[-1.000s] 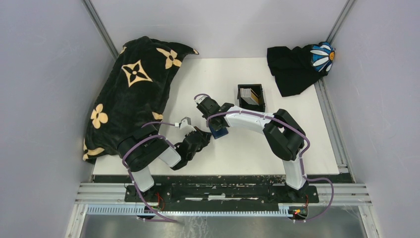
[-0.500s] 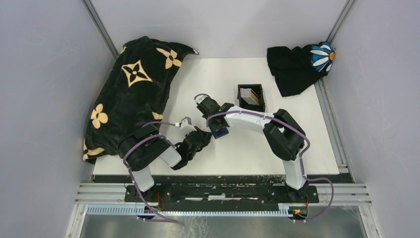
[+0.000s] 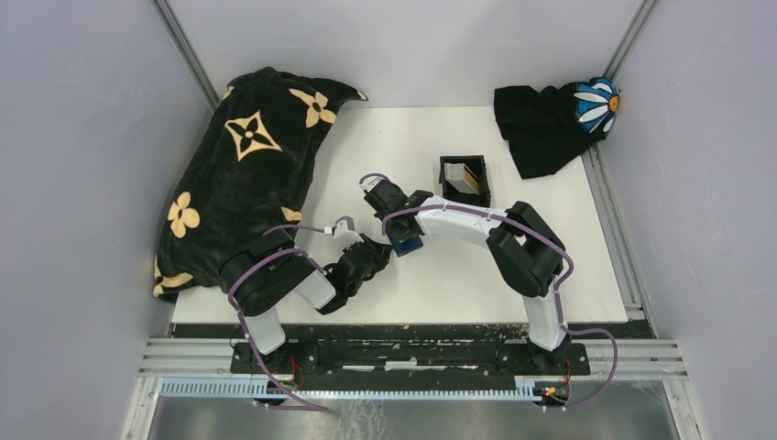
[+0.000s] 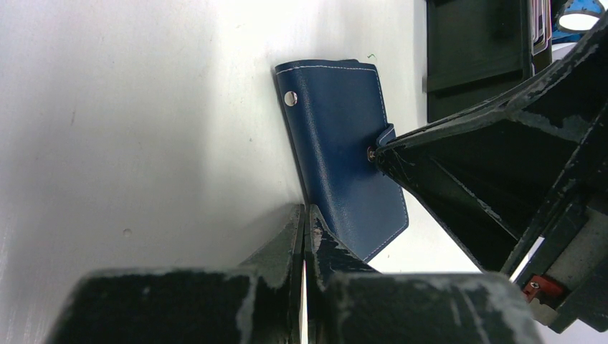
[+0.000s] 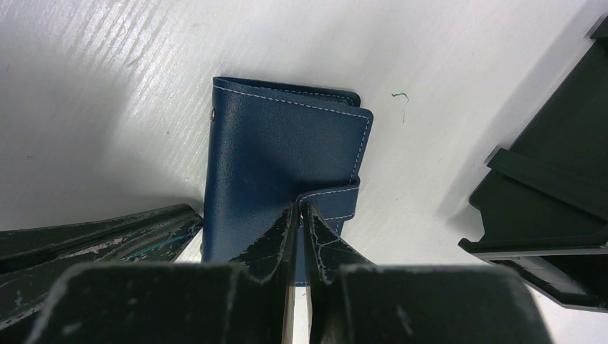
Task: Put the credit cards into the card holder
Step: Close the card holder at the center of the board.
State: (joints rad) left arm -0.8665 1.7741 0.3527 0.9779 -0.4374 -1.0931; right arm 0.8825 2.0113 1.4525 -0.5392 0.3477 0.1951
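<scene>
We have no thin tan and grey plastic credit cards [image 3: 465, 178] in yet; they sit in the black plastic tray [image 3: 443, 183]. Our right fingers [image 5: 276, 233] pinch the snap tab [image 5: 331, 201] of the closed navy-blue folding wallet [image 5: 279, 158]. Our left fingers [image 4: 287, 236] are pressed together, empty, at its edge.

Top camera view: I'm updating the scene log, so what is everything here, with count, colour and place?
table: one, white, fills the middle of the view
blanket: one, black with tan flowers, far left of the table
cloth: one, black with a blue and white daisy, far right corner
tray: one, black, open, centre right
cards: a few, tan and grey, standing in the tray; exact count unclear
wallet: one, navy blue, folded, flat on the table between the two arms
left end effector: one, black, shut, tips at the wallet's edge
right end effector: one, black, closed on the wallet's snap tab
</scene>
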